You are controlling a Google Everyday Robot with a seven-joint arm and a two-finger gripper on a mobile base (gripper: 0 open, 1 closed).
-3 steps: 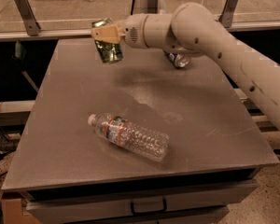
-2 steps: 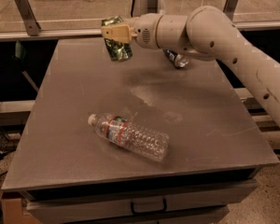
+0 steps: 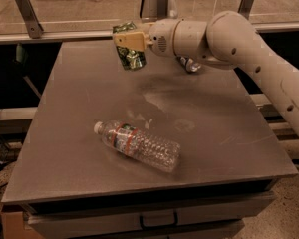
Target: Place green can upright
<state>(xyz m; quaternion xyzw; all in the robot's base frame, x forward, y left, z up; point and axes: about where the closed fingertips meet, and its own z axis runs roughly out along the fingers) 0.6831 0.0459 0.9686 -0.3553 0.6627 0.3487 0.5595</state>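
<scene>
The gripper (image 3: 125, 43) is squeezing the green can (image 3: 132, 59) and holding it in the air over the far side of the table (image 3: 224, 133). The can is leaning a bit. If it is let go like this, it could tip over and roll away. The can is round, thin, shiny metal, so it is slippery and dents easily. The table is flat and smooth. A clear, bumpy plastic bottle (image 3: 139, 146) is lying on its side.

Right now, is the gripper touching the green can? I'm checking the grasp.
Touching. The camera view shows the gripper, over the table's far side, closed across the tilted green can with no gap.
</scene>
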